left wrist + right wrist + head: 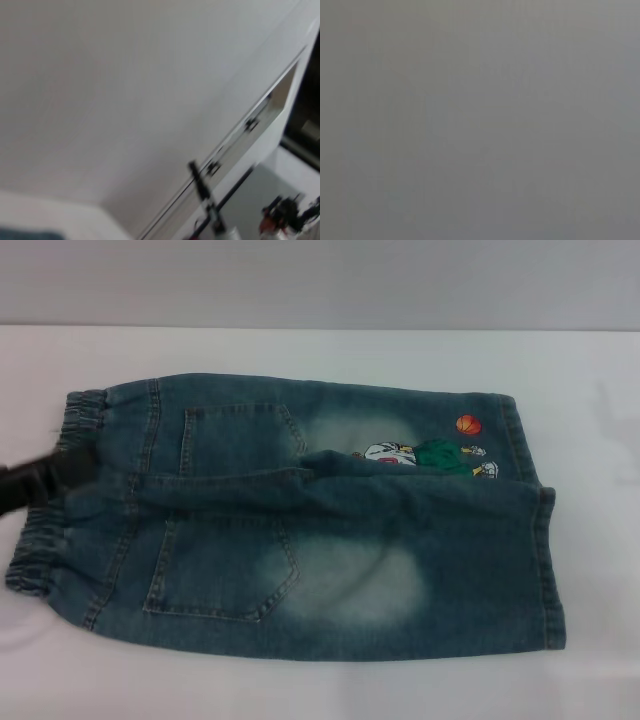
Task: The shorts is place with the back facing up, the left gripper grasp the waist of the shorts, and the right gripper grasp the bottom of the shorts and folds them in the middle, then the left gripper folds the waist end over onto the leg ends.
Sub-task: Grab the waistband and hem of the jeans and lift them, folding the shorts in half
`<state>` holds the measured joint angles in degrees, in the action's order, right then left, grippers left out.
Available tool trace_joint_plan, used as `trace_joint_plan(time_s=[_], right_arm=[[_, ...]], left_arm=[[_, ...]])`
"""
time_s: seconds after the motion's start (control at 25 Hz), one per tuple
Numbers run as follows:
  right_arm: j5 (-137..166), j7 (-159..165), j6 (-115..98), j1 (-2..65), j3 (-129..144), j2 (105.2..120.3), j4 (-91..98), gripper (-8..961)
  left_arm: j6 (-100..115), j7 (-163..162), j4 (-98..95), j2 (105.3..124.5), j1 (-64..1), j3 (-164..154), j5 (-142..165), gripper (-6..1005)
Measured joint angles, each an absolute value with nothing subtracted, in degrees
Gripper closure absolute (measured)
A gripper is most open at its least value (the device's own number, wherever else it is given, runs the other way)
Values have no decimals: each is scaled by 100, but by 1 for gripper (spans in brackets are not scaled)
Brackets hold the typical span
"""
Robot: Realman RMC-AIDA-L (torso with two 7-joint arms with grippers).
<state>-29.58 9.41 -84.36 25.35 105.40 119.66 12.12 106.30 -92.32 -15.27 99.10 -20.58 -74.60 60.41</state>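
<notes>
The shorts (300,530) lie flat on the white table (320,685), back up, with two patch pockets and pale bleached patches showing. The puckered waist (40,550) is at the left and the straight leg ends (548,570) at the right, near the cartoon basketball print (430,455). One leg overlaps the other along the middle. My left gripper (50,478) shows as a dark shape at the waistband, about halfway along it. A sliver of blue denim (25,235) shows in the left wrist view. The right gripper is out of view.
The table's far edge (320,328) meets a grey wall behind the shorts. The left wrist view shows a white wall and a cabinet edge (250,125). Only plain grey fills the right wrist view.
</notes>
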Motion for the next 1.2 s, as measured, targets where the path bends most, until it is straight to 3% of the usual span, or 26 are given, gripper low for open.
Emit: trace_joint_plan(time_s=[0.68,0.96,1.2], right_arm=[[-2947,940,-8410,2576,10527,11944,1194,241],[-2955,935,-8410,2626,10503,11928,1185,242],[-2957,910,-8411,2650,10503,11927,1186,242]], left_arm=[[8413,-9795,-1539,9962,-1965,-6992,7511,217],[8310,-10352,-1849,9616,-1851,-6718,7937,218],[8398,-10670,-2178,9605,-1695,-5946,8770,218]])
